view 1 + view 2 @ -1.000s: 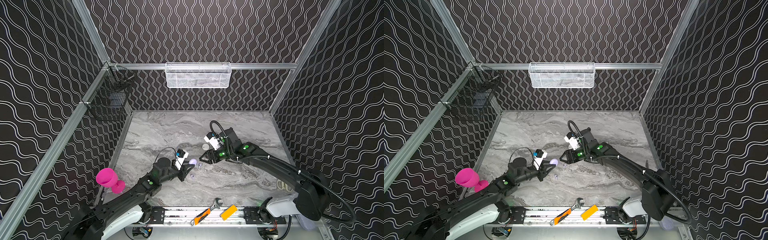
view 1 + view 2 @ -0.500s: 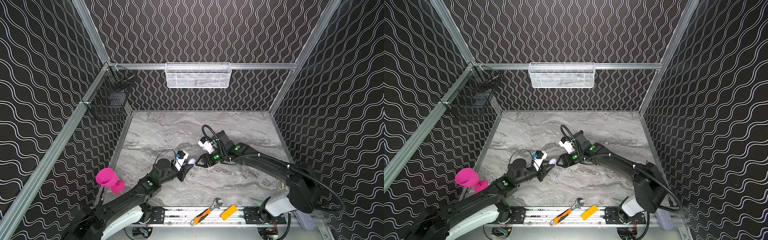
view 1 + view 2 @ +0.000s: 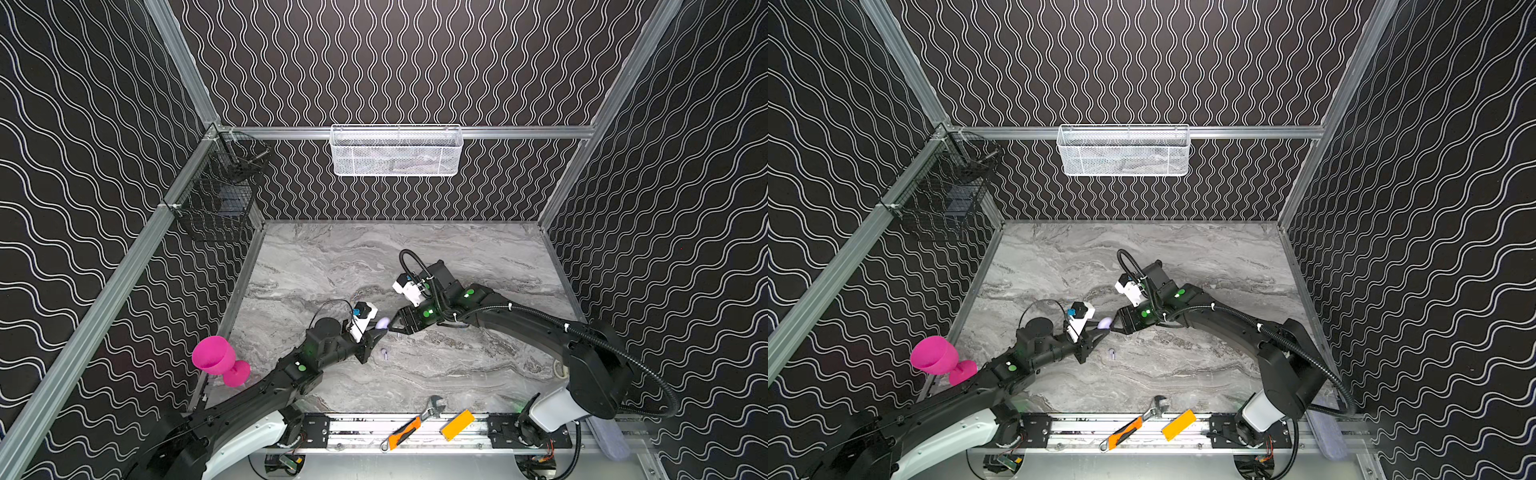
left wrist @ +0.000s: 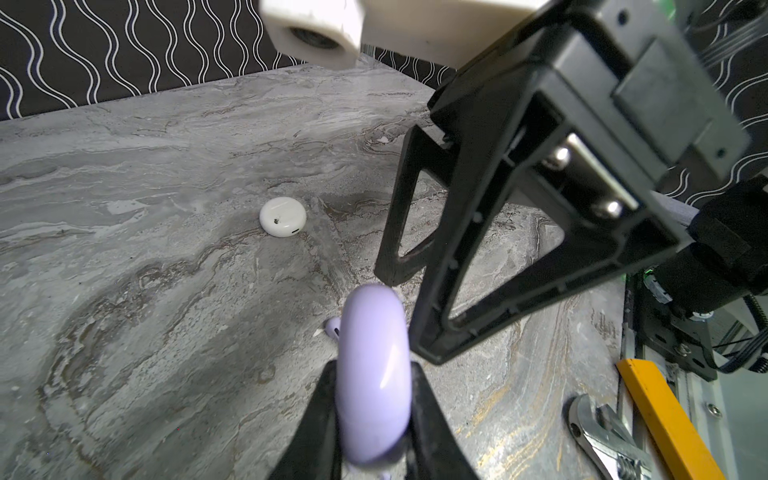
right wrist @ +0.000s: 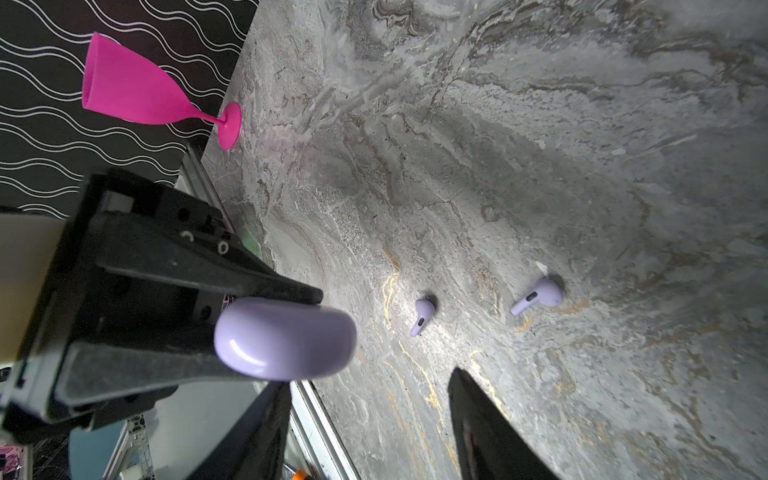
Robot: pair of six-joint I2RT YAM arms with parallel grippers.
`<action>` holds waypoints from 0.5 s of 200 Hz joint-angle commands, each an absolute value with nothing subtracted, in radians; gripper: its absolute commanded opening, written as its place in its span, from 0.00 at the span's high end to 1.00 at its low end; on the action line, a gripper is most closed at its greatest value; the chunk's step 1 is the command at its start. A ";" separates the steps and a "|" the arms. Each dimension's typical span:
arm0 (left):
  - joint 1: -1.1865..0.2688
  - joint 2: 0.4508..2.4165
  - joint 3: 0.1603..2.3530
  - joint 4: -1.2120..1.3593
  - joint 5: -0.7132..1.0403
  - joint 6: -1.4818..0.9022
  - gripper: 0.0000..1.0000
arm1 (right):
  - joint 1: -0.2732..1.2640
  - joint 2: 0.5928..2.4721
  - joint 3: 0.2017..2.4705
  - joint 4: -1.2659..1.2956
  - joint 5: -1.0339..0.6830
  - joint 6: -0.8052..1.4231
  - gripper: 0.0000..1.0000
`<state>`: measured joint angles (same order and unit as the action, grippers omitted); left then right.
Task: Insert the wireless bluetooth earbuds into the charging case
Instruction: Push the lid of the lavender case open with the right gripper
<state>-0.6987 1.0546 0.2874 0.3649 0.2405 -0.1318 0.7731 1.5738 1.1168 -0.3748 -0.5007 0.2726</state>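
Note:
A closed lavender charging case (image 4: 372,374) is held edge-on above the table by my left gripper (image 4: 372,368), which is shut on it. In both top views the case (image 3: 382,322) (image 3: 1105,322) hangs near the table's middle. My right gripper (image 5: 370,380) is open and empty. Its fingertips (image 4: 432,353) stand right beside the case without gripping it. Two lavender earbuds (image 5: 422,316) (image 5: 540,297) lie loose on the marble. One of them shows in the top views (image 3: 384,353) (image 3: 1111,353), just in front of the left gripper. A closed white round case (image 4: 283,216) lies farther back.
A pink goblet (image 3: 216,359) stands at the table's left edge. A wrench (image 3: 432,405) with an orange and black handle and a yellow block (image 3: 457,424) lie on the front rail. A white mesh basket (image 3: 397,151) hangs on the back wall and a black wire basket (image 3: 220,199) on the left wall.
My right gripper has moved left and forward, up to the lavender case. The left gripper and the case have hardly moved.

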 commanded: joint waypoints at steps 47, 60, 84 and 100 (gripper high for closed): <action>-0.701 1.055 0.287 0.412 0.275 -0.124 0.93 | 0.773 1.589 1.152 -0.362 -0.489 0.264 0.38; -0.703 1.053 0.287 0.411 0.273 -0.124 0.93 | 0.773 1.591 1.154 -0.364 -0.485 0.262 0.38; -0.703 1.049 0.286 0.410 0.272 -0.124 0.93 | 0.766 1.590 1.155 -0.365 -0.479 0.259 0.38; -0.703 1.050 0.286 0.410 0.273 -0.125 0.93 | 0.759 1.588 1.155 -0.366 -0.480 0.258 0.38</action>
